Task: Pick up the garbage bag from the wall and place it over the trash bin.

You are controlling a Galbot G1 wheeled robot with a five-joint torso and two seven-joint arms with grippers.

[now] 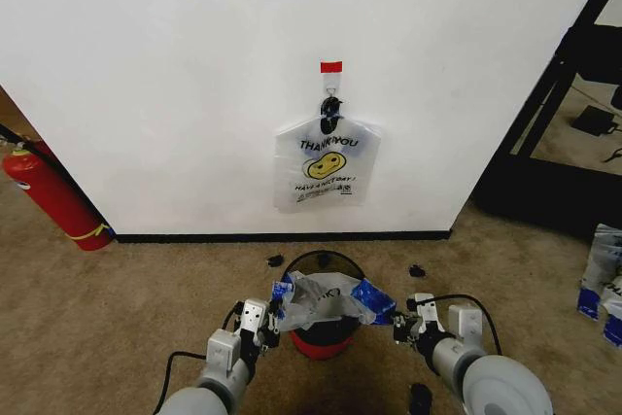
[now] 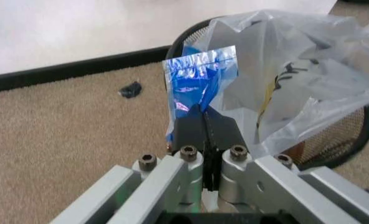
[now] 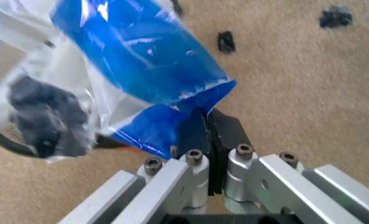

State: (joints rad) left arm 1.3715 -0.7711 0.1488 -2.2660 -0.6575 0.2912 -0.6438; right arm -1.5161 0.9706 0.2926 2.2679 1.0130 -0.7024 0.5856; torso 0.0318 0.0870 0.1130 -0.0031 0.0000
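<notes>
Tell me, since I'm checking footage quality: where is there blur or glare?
Head view: even light, the wall bright, nothing washed out. Left wrist view: the garbage bag is sharp, its blue patch glints. Right wrist view: the bag's blue patch and the carpet are soft, the right gripper sharper.

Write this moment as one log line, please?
left hand: shut on garbage bag | right hand: shut on garbage bag | bag spread over trash bin

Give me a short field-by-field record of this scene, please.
garbage bag: stretched between both claws over the bin
left claw: shut on the bag's blue patch
right claw: shut on the other blue patch
trash bin: on carpet below the wall
second smiley bag: hanging on the wall hook
fire extinguisher: at far left
</notes>
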